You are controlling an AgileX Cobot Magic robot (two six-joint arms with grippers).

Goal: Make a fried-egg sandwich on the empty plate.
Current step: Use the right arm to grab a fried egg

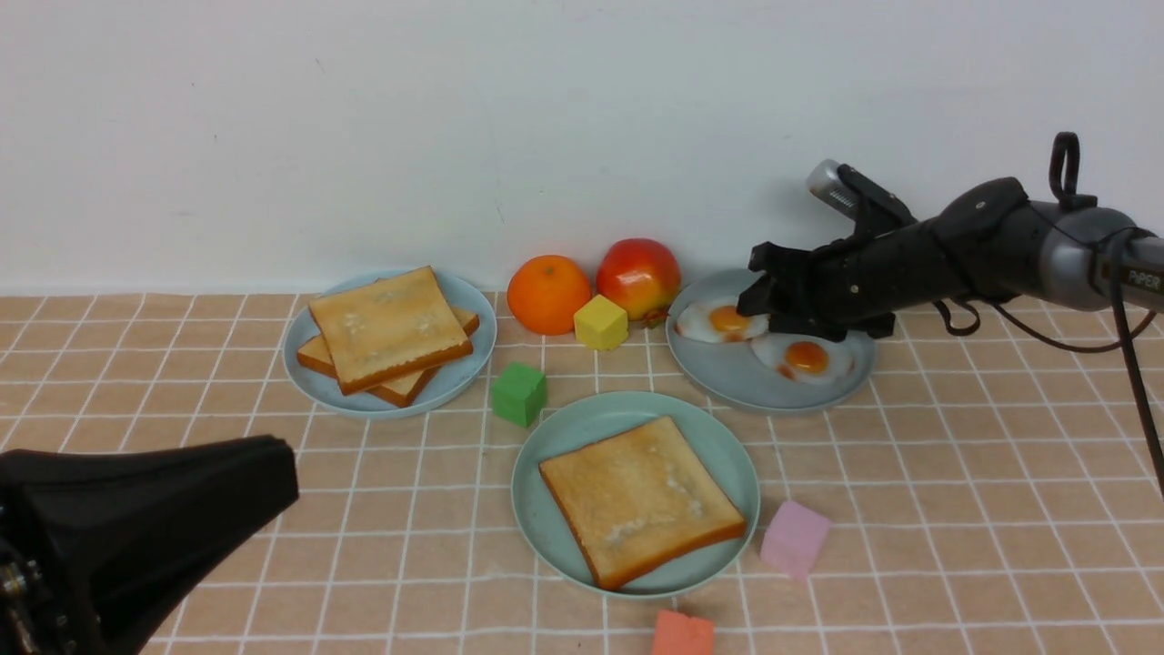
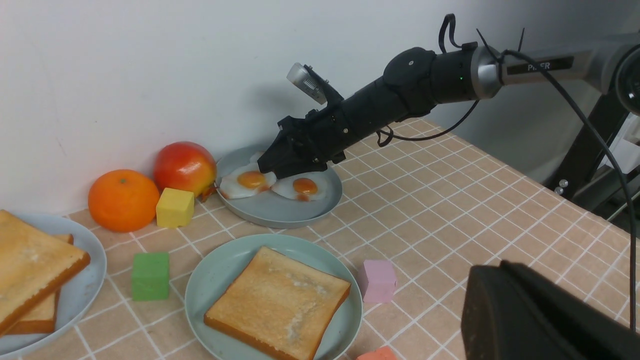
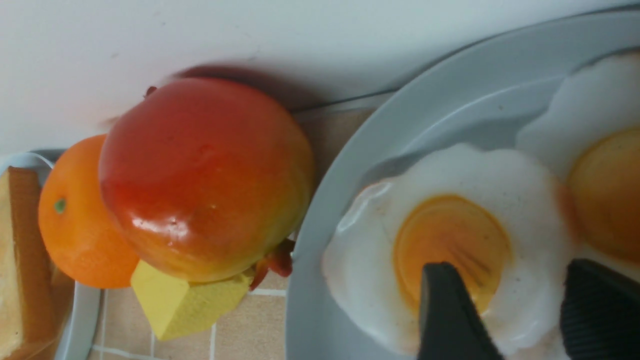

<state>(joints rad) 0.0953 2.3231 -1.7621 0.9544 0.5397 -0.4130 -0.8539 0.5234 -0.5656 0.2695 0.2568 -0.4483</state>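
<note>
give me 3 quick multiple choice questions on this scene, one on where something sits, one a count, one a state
1. The green cube lies: A on a plate; B atop another cube; C on the table, beside the mint plate.
2. The mint plate holds: A no toast; B one toast slice; C two.
3. The right tool is: A open over a fried egg; B shut and empty; C lifting toast.

Answers:
1 C: the cube rests on the tiles just off the plate's rim.
2 B: a single slice covers the plate's middle.
3 A: the right wrist view shows its fingers apart, down over the yolk.
</note>
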